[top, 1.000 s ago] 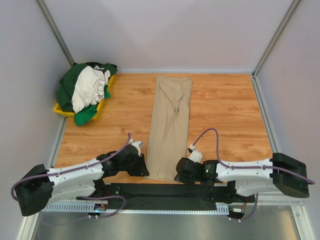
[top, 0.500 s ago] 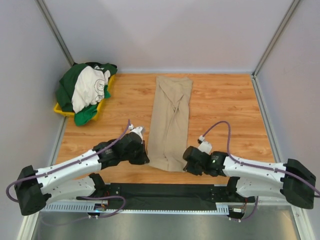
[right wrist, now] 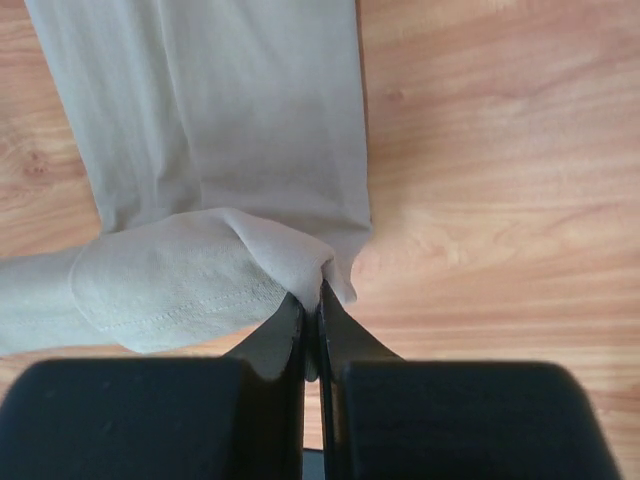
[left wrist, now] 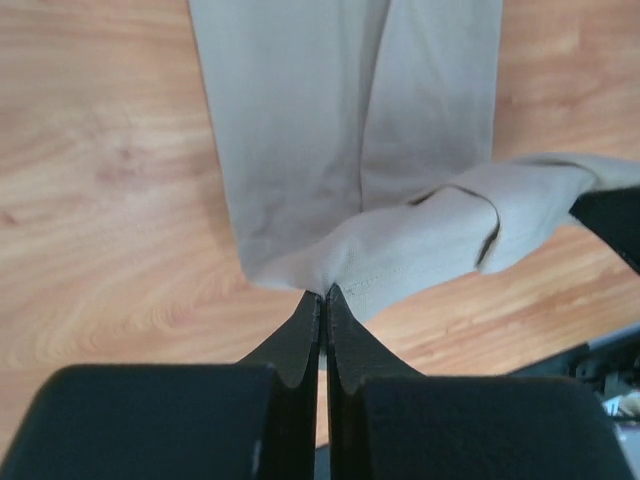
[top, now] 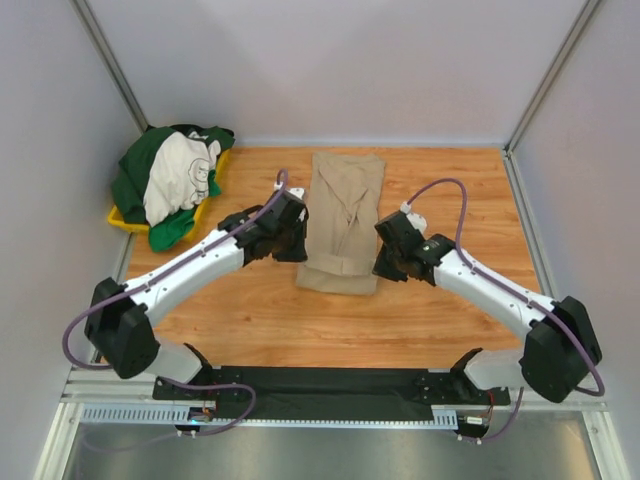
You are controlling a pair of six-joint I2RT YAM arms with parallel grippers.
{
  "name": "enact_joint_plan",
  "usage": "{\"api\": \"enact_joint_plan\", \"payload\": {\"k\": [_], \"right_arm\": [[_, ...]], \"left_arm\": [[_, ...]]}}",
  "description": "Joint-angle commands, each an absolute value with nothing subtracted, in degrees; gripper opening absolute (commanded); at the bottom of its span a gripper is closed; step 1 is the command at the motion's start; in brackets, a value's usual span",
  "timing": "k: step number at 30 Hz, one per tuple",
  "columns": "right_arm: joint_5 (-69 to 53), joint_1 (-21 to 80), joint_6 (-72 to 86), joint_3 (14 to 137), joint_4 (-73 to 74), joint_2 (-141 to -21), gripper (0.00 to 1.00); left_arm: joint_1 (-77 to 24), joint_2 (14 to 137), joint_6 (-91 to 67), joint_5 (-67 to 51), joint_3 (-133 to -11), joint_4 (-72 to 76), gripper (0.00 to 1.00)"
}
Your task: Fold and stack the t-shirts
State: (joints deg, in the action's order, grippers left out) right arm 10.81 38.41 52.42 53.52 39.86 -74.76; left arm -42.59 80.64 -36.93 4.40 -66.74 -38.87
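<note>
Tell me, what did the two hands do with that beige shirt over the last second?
The left hand and the right hand, each pinching a near corner of the tan shirt, carried that end away from the arm bases and over the rest of the cloth. The shirt is now doubled over and looks much shorter. The pile of green and white shirts on the yellow tray did not move.

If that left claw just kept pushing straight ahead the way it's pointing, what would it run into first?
Most likely the tan t-shirt itself. The left gripper, shut on its lifted hem, points over the flat layer lying on the table; how high above it is unclear.
</note>
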Motion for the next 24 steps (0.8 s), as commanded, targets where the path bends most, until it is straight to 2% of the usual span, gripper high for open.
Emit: {"api": "enact_joint_plan", "payload": {"k": [1,11,24], "right_arm": [[9.85,35.34,45.01,58.0,40.96,-79.18,0.0],[6.42,29.19,39.47,67.67,39.37,-93.06,0.0],[4.05,24.7,35.95,77.34,39.73,-102.74,0.0]], "left_arm": [[-38.24,85.68,-30.77,2.29,-72.93,-40.43,0.0],[-28.84,98.87,-28.47,-5.0,-80.94,-38.32,0.0],[-25.49,112.65,-27.86,-10.63,-94.55,-38.49,0.02]]}}
